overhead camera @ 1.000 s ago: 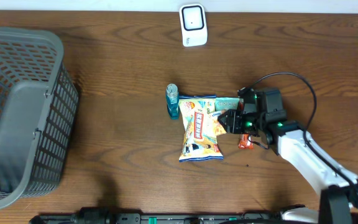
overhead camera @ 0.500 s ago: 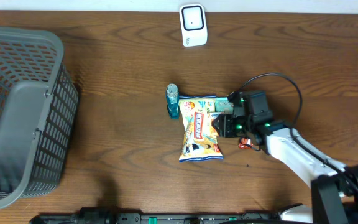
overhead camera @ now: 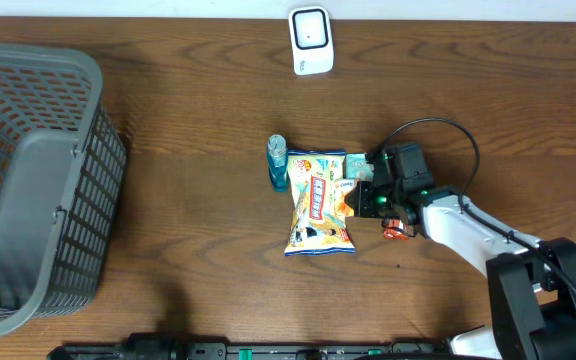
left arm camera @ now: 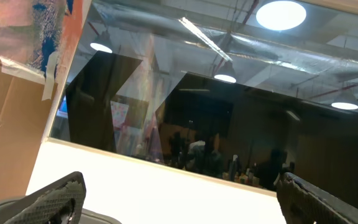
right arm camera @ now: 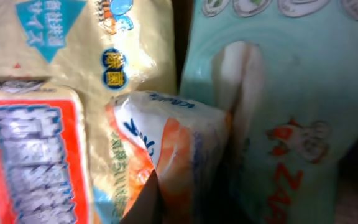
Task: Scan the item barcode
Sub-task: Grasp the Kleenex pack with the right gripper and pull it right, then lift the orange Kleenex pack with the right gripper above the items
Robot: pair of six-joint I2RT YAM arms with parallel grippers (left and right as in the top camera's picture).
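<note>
Yellow-and-orange snack bag [overhead camera: 320,205] lies where my right pincer [overhead camera: 366,197] closes on a small orange-and-white packet at its right edge, mid-frame overhead. The bag stretches left of me, long axis top to bottom. White scanner [overhead camera: 310,40] stands at top centre. The red label's lettering is too blurred to read.

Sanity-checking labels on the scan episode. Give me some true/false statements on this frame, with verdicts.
1. The left gripper is open and holds nothing. True.
2. The snack bag lies inside the basket. False: it lies on the table next to the blue bottle, well apart from the basket.
3. The white scanner stands at the table's far edge, apart from the items. True.
4. The right gripper hovers over the scanner. False: it is at the snack bag's edge.
</note>
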